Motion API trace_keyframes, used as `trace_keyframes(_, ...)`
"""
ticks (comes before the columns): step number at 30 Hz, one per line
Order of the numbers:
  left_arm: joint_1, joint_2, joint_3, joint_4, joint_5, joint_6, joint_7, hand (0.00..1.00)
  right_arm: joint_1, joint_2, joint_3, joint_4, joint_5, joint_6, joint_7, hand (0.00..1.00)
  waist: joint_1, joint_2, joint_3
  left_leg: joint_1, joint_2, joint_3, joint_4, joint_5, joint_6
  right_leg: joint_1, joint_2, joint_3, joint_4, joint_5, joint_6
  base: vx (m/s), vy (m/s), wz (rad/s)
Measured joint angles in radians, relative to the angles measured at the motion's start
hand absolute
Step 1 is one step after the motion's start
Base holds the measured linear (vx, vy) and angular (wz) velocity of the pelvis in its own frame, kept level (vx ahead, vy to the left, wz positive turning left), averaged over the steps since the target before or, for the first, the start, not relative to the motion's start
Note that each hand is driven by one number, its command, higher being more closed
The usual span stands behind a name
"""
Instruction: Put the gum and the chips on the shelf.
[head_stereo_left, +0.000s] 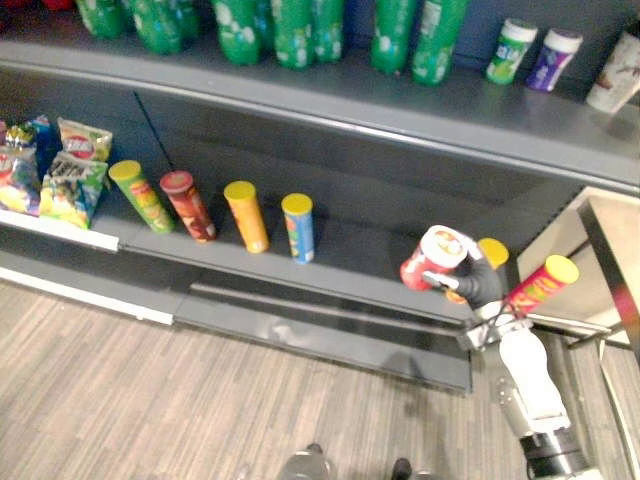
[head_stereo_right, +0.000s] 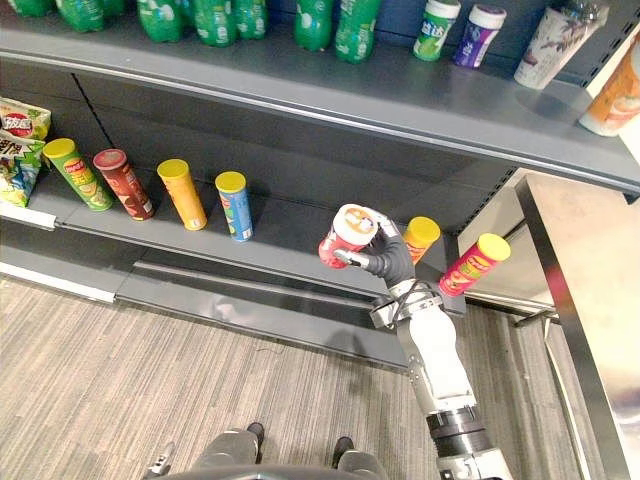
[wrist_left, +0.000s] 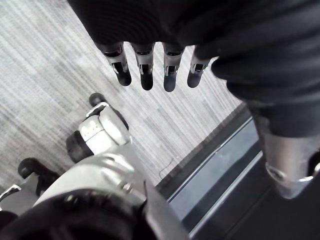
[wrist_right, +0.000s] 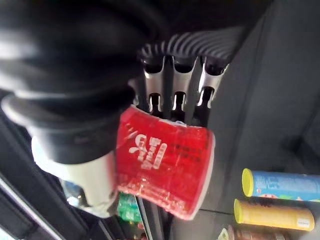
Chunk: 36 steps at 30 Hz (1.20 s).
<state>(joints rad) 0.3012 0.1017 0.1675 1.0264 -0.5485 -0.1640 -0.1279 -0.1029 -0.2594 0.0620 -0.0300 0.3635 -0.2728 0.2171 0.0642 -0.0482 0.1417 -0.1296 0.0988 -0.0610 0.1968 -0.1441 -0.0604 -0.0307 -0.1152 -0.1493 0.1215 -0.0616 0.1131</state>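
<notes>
1. Fingers (wrist_right: 179, 100) of the right hand (head_stereo_right: 390, 262) are curled round a red chips can (head_stereo_right: 342, 242), with the thumb laid against its side. The can is held tilted, white lid uppermost, over the front of the lower shelf (head_stereo_right: 290, 235).
2. The left hand (wrist_left: 146, 70) is seen hanging above the wood-patterned floor (head_stereo_left: 120, 390), its fingers straight and slightly apart.
3. Just to the right of the held can, an orange can (head_stereo_right: 421, 238) and a pink can (head_stereo_right: 472, 264) are found on the lower shelf. Further left, a row of four cans (head_stereo_left: 245, 215) is lined up, and snack bags (head_stereo_left: 70, 175) are stacked at the left end.
4. On the upper shelf (head_stereo_left: 400, 105), a green gum bottle (head_stereo_right: 433, 28) and a purple gum bottle (head_stereo_right: 476, 35) are placed to the right of the green drink bottles (head_stereo_left: 290, 30).
</notes>
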Motion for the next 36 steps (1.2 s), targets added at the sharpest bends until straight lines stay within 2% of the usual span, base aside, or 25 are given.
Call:
trace_keyframes(1,0.004,-0.002,-0.002,0.000,0.001,0.000,-0.004,0.00,0.010,-0.010,-0.027,0.003,0.004,0.000,-0.012,1.00,-0.019,0.008,-0.004,0.029,0.036,0.069,-0.048,0.049,-0.020,0.013,0.002,-0.027,-0.003,-0.003,-0.005,0.06,-0.116,0.54)
trace_keyframes(2,0.007,-0.002,-0.002,0.000,0.004,0.000,-0.008,0.00,0.013,-0.022,-0.045,0.009,0.008,0.002,-0.017,1.00,-0.026,0.007,-0.003,0.056,0.036,0.085,-0.099,0.091,-0.036,0.027,-0.002,-0.037,-0.006,-0.007,-0.006,0.05,-0.078,0.39)
trace_keyframes(6,0.006,0.006,-0.005,-0.010,0.013,-0.001,-0.013,0.00,0.016,-0.025,-0.052,0.008,0.005,0.001,-0.011,1.00,-0.032,0.000,-0.010,0.104,0.018,0.104,-0.191,0.135,-0.033,0.033,-0.017,-0.026,-0.020,-0.009,-0.006,-0.01,0.010,-0.02)
trace_keyframes(10,-0.004,0.007,-0.015,-0.012,0.019,-0.001,-0.015,0.00,0.012,-0.029,-0.051,-0.009,-0.009,0.020,0.033,1.00,-0.034,0.010,-0.027,0.151,0.013,0.167,-0.285,0.178,-0.036,0.012,-0.015,0.031,-0.033,-0.004,0.001,-0.04,0.020,-0.34)
trace_keyframes(19,-0.046,0.021,-0.026,-0.011,0.022,-0.001,-0.017,0.00,-0.150,-0.100,-0.007,-0.097,0.011,0.144,0.079,1.00,-0.062,0.018,-0.044,0.170,0.019,0.225,-0.298,0.183,-0.032,0.001,-0.002,0.096,-0.054,0.028,0.001,0.00,0.004,-0.22)
trace_keyframes(26,-0.043,0.022,-0.026,0.011,0.061,0.001,-0.012,0.00,-0.269,-0.135,0.011,-0.193,0.117,0.280,0.121,1.00,-0.062,0.016,-0.062,0.184,0.030,0.239,-0.299,0.185,-0.034,0.009,0.011,0.110,-0.070,0.042,-0.008,0.01,-0.005,-0.07)
trace_keyframes(32,-0.047,0.022,-0.025,0.033,0.084,0.002,-0.006,0.00,-0.354,-0.156,0.073,-0.256,0.120,0.319,0.117,1.00,-0.061,0.015,-0.080,0.183,0.038,0.237,-0.299,0.186,-0.038,0.017,0.019,0.109,-0.082,0.044,-0.010,-0.02,-0.007,0.00)
trace_keyframes(36,-0.049,0.026,-0.024,0.042,0.093,0.002,0.001,0.00,-0.422,-0.157,0.089,-0.272,0.119,0.347,0.062,1.00,-0.060,0.007,-0.086,0.181,0.038,0.233,-0.299,0.189,-0.042,0.017,0.019,0.104,-0.085,0.046,-0.009,0.00,0.000,0.01)
